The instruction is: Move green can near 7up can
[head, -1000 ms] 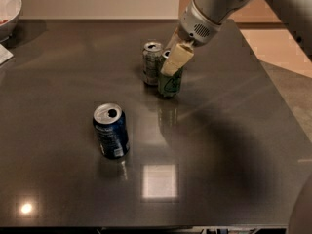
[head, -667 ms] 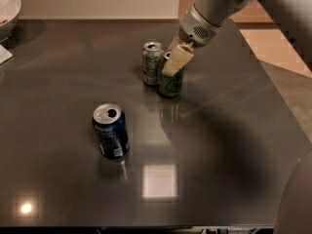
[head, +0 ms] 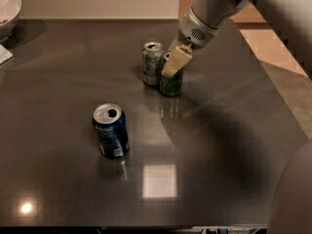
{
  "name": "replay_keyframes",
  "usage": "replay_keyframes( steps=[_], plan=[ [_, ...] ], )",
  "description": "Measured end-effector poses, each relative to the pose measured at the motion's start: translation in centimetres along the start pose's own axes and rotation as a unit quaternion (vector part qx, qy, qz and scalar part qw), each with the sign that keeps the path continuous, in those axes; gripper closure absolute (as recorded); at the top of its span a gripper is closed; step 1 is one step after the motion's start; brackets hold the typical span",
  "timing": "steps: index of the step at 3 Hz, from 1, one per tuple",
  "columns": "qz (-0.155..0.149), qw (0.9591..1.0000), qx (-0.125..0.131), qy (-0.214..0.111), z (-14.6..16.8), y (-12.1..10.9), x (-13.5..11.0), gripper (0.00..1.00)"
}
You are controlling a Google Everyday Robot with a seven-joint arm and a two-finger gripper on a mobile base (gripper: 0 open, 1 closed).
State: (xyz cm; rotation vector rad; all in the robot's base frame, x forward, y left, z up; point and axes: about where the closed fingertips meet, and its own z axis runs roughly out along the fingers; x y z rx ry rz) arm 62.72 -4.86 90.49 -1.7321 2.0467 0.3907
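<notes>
The green can [head: 172, 84] stands upright on the dark table [head: 219, 145], just right of the 7up can [head: 152, 63] and almost touching it. My gripper [head: 170, 67] reaches down from the upper right and is open around the green can's top. One cream finger [head: 176, 60] lies across the can's front; the other is hidden behind the can. The can's base rests on the table.
A blue can [head: 111, 130] stands upright at the front left of the table. A white bowl [head: 9, 9] sits at the far left corner, with a white paper edge [head: 4, 55] below it. The table's right edge runs beside a tan floor.
</notes>
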Motion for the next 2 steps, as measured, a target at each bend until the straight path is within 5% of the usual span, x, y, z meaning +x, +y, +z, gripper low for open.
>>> replay_keyframes(
  steps=[1, 2],
  plan=[
    [0.0, 1.0, -0.001, 0.0, 0.21, -0.01, -0.07, 0.0],
    [0.0, 1.0, -0.001, 0.0, 0.22, -0.02, -0.07, 0.0]
  ],
)
